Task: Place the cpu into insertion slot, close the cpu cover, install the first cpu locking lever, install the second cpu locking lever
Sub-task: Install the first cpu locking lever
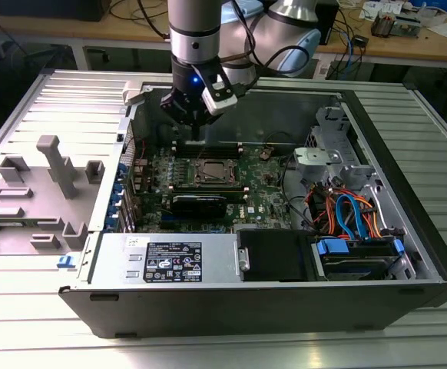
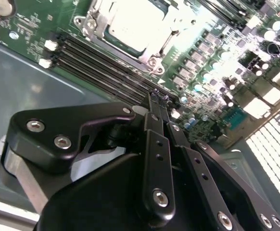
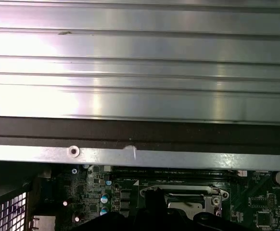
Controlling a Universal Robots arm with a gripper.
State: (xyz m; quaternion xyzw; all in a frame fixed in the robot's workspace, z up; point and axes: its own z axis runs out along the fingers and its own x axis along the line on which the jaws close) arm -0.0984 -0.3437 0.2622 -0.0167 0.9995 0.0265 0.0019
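Presently, exterior view: gripper (image 1: pixel 198 132) hanging over the green circuit board (image 1: pixel 269 192), just far of the cpu (image 1: pixel 212 171) seated in the insertion slot (image 1: pixel 196 173); second wrist view: fingers (image 2: pixel 158 113) drawn narrow, nothing seen between them, cpu cover (image 2: pixel 145 52) lying around the cpu (image 2: pixel 133 21); first wrist view: cpu (image 3: pixel 185 206) near the case rim (image 3: pixel 140 156).

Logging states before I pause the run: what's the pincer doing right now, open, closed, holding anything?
Pincer: closed, nothing visibly held, tips by the memory slots.
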